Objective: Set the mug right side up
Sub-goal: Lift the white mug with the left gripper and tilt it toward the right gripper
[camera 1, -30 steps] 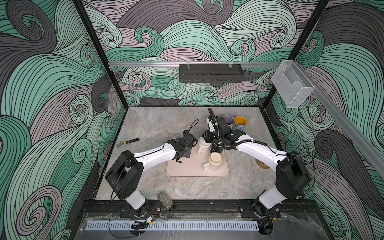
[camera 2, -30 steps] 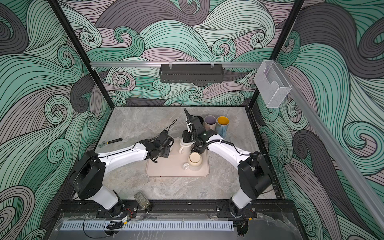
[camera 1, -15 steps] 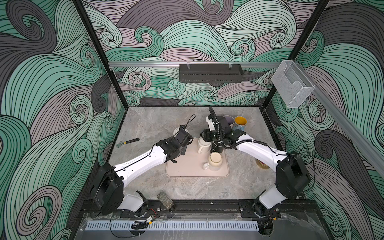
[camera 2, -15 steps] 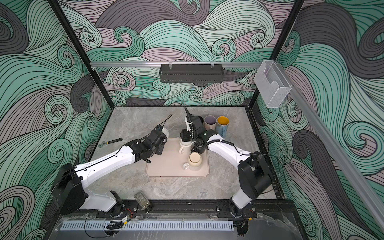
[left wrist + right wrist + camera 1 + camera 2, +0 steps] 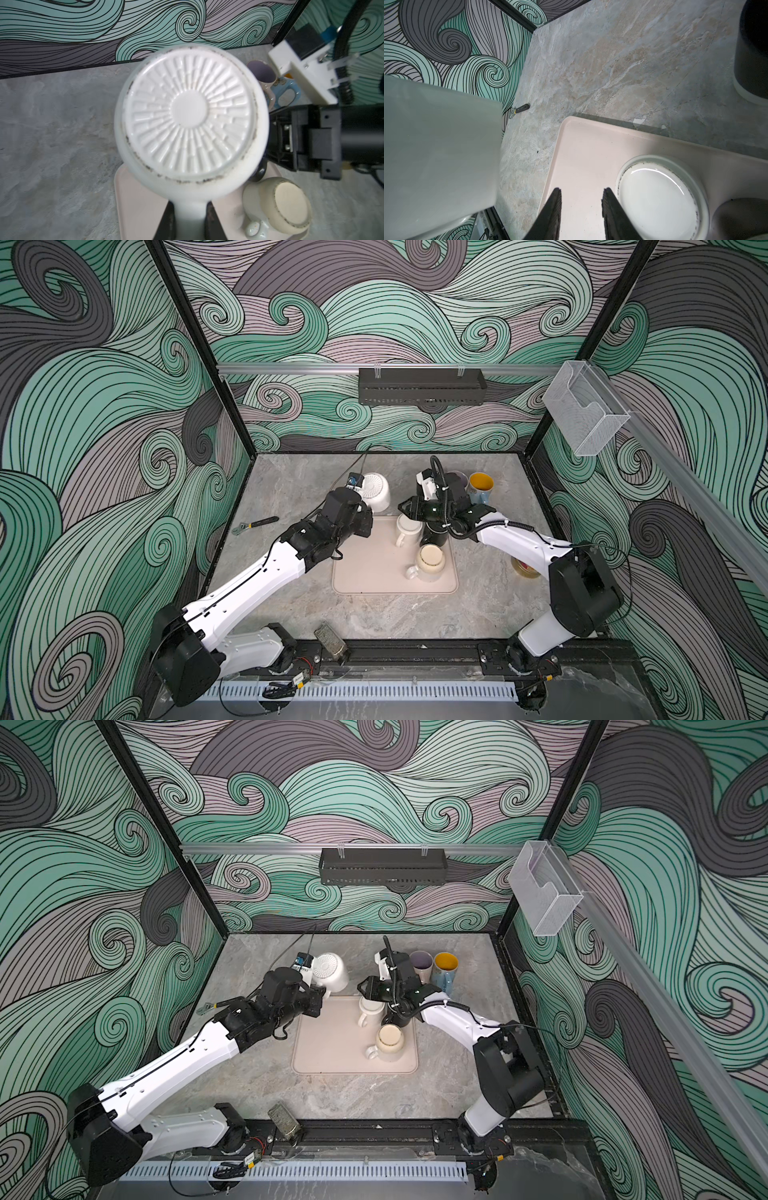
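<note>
While L gripper pinches its handle, white mug hangs base-up in the air off the tray's far-left corner.
Ribbed base faces up, slightly tilted, & fills L wrist view; jaws pressed tight on the handle; mug clear of table, not yet righted. R gripper hovers low over tray's far edge, jaws a little apart w/ nothing betw. them, just beside an inverted small mug on tray. Black mug next to that; inverted beige mug toward tray's front-right. Purple mug & blue mug, yellow inside, stand upright beyond tray's far-right corner. Wrench lies well left of tray.
</note>
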Robot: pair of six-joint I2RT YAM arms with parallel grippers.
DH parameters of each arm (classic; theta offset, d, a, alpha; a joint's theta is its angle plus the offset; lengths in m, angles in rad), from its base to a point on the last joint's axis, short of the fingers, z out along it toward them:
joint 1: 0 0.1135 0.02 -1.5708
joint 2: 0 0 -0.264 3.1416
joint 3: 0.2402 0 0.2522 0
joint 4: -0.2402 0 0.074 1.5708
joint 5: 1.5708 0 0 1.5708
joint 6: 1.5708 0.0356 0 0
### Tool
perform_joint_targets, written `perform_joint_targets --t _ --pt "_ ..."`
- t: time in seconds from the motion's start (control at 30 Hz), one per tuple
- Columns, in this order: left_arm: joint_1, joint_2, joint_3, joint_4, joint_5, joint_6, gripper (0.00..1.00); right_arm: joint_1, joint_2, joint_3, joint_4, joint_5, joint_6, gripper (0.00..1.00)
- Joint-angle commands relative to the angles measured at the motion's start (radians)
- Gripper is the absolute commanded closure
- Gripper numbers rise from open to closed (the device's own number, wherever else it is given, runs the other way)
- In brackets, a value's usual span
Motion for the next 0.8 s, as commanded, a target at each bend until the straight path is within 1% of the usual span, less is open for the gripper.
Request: perform_joint_targets --t 0.0,0.13,0.2,0.33,0.47,0.57,0.7,0.77 --pt "0.091 -0.058 -0.012 0.266 0.239 -0.159 1.0 -0.029 -0.029 -0.051 0.174 -0.109 0.114 0.65" --pt "0.185 -0.068 -0.067 0.447 0.409 -0.319 1.0 -0.044 -0.028 -0.112 0.326 -0.171 0.211 0.62" --pt "0.221 -0.065 -0.095 0.552 0.473 -0.401 1.0 -0.045 -0.025 -0.128 0.386 -0.19 0.253 0.61" --pt "0.276 -0.041 -0.146 0.735 0.56 -0.568 1.0 -0.045 -0.022 -0.15 0.497 -0.221 0.328 0.6" --pt "0.307 -0.002 -0.192 0.905 0.606 -0.709 1.0 -0.045 -0.012 -0.157 0.605 -0.246 0.415 0.6" --pt "0.315 0.032 -0.223 1.021 0.616 -0.79 1.0 -0.044 0.005 -0.158 0.695 -0.264 0.477 0.6" --pt "0.321 0.112 -0.247 1.217 0.64 -0.911 1.0 -0.042 0.03 -0.157 0.799 -0.291 0.525 0.6" --pt "0.321 0.151 -0.242 1.287 0.665 -0.964 1.0 -0.04 0.046 -0.154 0.861 -0.307 0.562 0.6"
